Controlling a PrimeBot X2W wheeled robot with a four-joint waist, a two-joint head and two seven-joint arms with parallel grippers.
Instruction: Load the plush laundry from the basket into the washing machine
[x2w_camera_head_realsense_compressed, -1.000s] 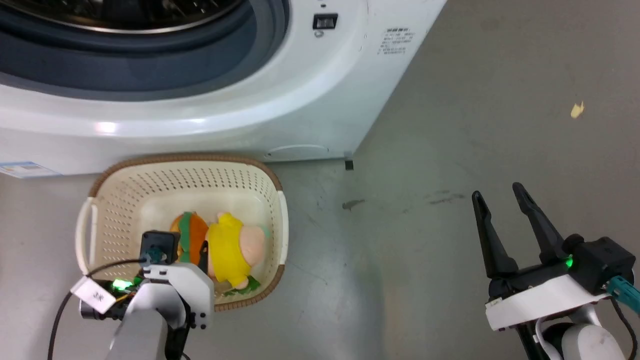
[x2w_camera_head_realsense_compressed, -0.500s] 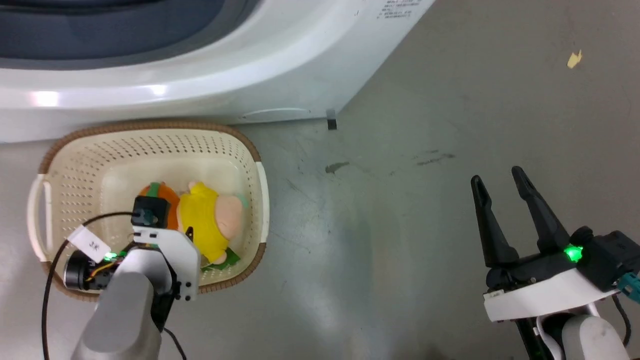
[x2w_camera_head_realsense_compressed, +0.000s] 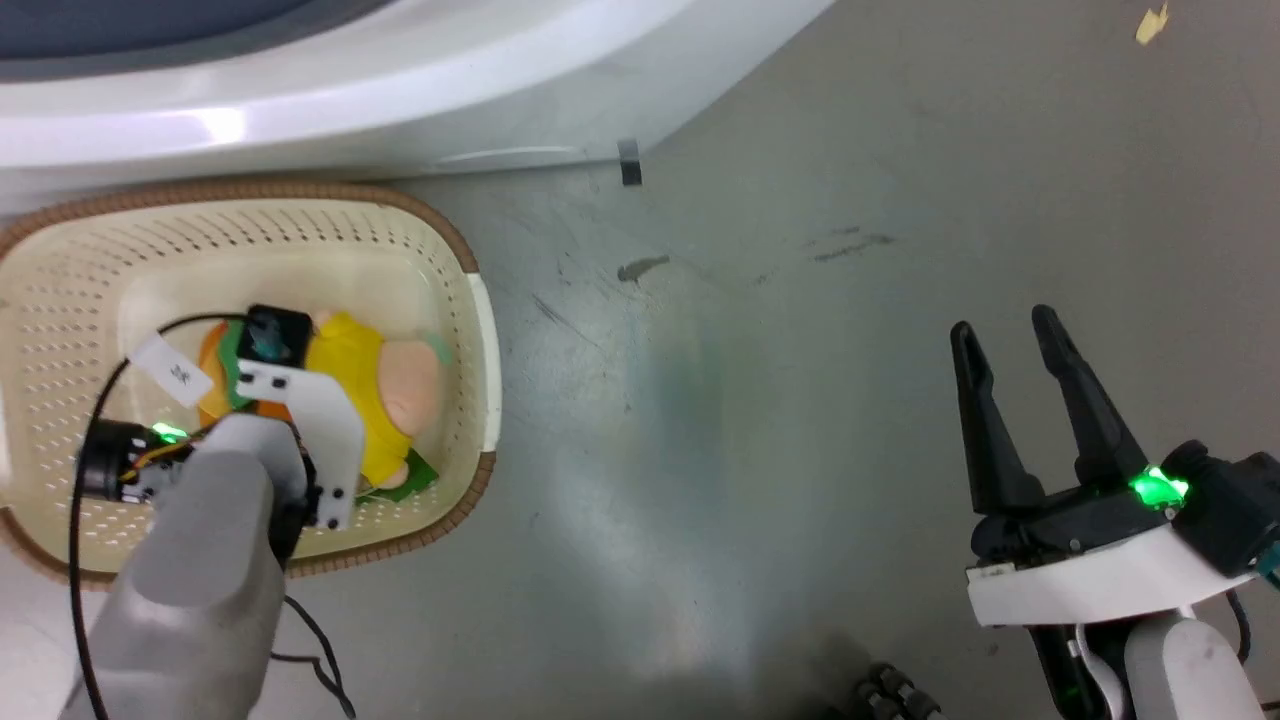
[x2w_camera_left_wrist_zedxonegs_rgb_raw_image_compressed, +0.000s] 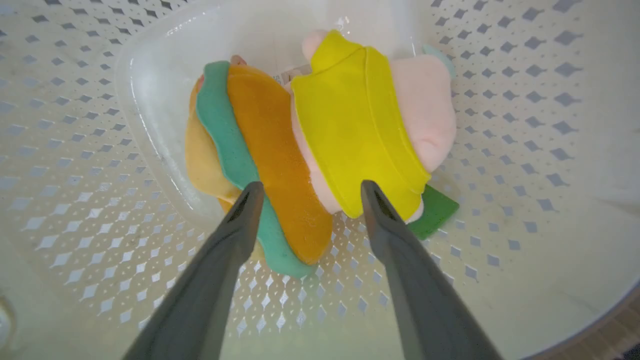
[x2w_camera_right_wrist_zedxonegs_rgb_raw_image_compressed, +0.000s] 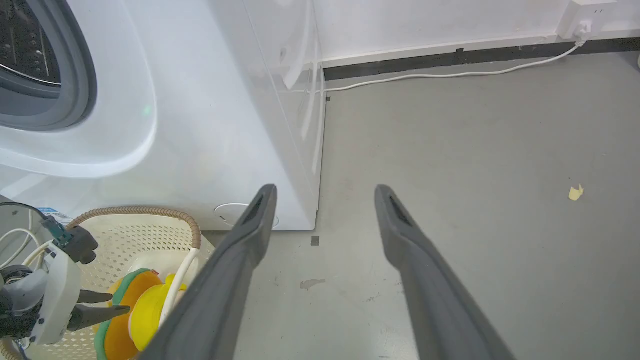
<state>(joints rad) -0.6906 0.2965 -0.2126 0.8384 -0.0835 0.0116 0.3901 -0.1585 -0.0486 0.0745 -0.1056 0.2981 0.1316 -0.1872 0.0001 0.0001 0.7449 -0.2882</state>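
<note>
Plush laundry (x2w_camera_left_wrist_zedxonegs_rgb_raw_image_compressed: 325, 135) under spread left gripper (x2w_camera_left_wrist_zedxonegs_rgb_raw_image_compressed: 308, 192)

This looks like a bare utility or test room with a laundry corner. To the left of the right gripper (x2w_camera_right_wrist_zedxonegs_rgb_raw_image_compressed: 324, 189) a white washing machine (x2w_camera_right_wrist_zedxonegs_rgb_raw_image_compressed: 200, 125) stands directly on a stained grey floor (x2w_camera_right_wrist_zedxonegs_rgb_raw_image_compressed: 475, 200). Far ahead of the gripper, a white cable (x2w_camera_right_wrist_zedxonegs_rgb_raw_image_compressed: 425, 76) runs along a plain white wall (x2w_camera_right_wrist_zedxonegs_rgb_raw_image_compressed: 425, 20) to a socket (x2w_camera_right_wrist_zedxonegs_rgb_raw_image_compressed: 582, 12).
</note>
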